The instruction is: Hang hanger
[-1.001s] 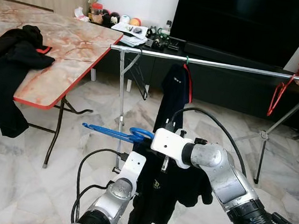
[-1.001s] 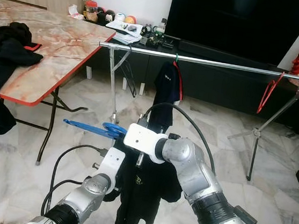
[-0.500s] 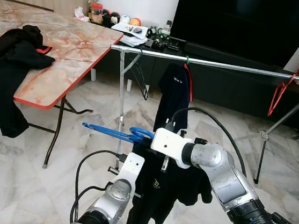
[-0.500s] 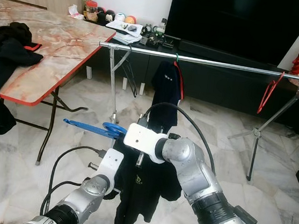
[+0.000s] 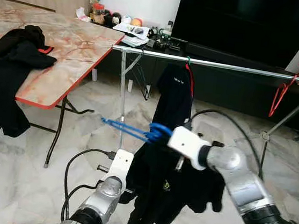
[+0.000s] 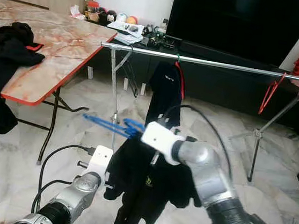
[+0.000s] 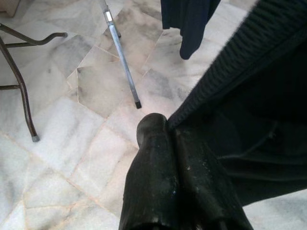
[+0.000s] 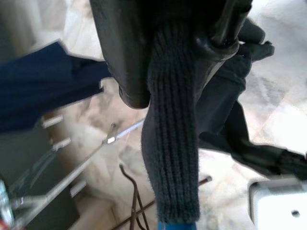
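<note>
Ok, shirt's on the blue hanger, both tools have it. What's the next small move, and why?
Probably move the right tool to the right, to draw the shirt's neck open. The blue hanger, carrying the black shirt, hangs well below the rail and short of it. A gap shows between the hung dark shirt and the red hanger. The left tool pinches the shirt's edge.

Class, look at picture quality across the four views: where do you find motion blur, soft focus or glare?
Eye views: blue hanger and right end effector smear with motion; table, rail and floor stay sharp, evenly lit. Left wrist view: left end effector is crisp, with pale sheen on the tiles. Right wrist view: the near black shirt is in focus, the rack behind soft and washed out.
</note>
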Tool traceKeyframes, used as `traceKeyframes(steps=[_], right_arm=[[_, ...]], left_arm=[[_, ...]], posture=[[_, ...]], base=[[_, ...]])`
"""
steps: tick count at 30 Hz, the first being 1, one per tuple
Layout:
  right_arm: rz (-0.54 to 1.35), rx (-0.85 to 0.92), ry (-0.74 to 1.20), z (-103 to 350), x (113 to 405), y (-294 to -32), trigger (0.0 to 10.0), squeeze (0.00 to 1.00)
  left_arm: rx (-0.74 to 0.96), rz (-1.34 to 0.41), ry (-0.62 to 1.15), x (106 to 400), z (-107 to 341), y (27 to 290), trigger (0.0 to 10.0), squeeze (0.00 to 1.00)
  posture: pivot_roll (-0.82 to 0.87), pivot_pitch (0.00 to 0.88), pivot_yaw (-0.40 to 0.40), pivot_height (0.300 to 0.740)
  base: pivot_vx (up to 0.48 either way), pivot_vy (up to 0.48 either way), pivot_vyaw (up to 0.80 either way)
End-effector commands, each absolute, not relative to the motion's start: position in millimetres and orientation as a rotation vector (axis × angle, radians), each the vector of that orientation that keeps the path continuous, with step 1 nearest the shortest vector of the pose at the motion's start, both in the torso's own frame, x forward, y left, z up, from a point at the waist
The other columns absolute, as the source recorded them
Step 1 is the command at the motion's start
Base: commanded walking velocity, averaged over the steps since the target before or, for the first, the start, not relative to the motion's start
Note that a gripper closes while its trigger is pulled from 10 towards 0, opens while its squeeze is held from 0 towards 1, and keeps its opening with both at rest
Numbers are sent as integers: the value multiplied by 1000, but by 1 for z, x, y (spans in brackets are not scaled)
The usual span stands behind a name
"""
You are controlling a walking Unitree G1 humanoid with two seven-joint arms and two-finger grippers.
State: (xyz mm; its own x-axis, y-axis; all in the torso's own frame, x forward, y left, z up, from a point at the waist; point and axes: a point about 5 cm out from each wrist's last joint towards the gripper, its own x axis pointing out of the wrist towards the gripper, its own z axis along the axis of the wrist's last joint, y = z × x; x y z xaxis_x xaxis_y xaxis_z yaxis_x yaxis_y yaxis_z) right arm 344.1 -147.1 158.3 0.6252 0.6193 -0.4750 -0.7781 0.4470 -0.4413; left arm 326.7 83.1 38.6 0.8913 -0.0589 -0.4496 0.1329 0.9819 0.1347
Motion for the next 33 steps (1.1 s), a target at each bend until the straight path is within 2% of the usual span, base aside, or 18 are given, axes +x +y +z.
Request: traceKeyframes(steps=[1, 7, 8, 9, 17, 26, 28, 30, 33], right_arm=[[826, -588, 239, 166, 345, -170, 0, 0], [893, -430, 269, 154, 328, -199, 0, 0], [900, -417, 323, 145, 321, -213, 0, 0], [900, -417, 323, 145, 321, -213, 0, 0], [982, -549, 647, 102, 282, -271, 0, 0], [971, -530, 680, 104, 279, -285, 0, 0], [969, -566, 698, 103, 279, -288, 0, 0], [907, -683, 741, 97, 282, -295, 0, 0], [814, -718, 690, 99, 291, -297, 0, 0]], left_arm=[[156, -87, 472, 327, 38, 86, 0, 0], [154, -111, 475, 326, 38, 80, 0, 0], [153, -115, 475, 326, 38, 79, 0, 0], [153, -115, 475, 326, 38, 79, 0, 0], [162, -130, 475, 325, 39, 79, 0, 0], [166, -139, 478, 325, 38, 78, 0, 0], [166, -144, 480, 324, 38, 77, 0, 0], [170, -152, 481, 324, 38, 77, 0, 0], [193, -168, 484, 324, 37, 77, 0, 0]], posture=[[12, 0, -113, 740], [7, 0, -110, 740], [7, 0, -108, 740], [7, 0, -108, 740], [-2, 0, -103, 740], [-3, 0, -103, 740], [-2, 0, -103, 740], [-3, 0, -102, 740], [0, 0, -99, 740]], base=[[0, 0, 0], [0, 0, 0], [0, 0, 0], [0, 0, 0], [0, 0, 0], [0, 0, 0], [0, 0, 0], [0, 0, 0], [0, 0, 0]])
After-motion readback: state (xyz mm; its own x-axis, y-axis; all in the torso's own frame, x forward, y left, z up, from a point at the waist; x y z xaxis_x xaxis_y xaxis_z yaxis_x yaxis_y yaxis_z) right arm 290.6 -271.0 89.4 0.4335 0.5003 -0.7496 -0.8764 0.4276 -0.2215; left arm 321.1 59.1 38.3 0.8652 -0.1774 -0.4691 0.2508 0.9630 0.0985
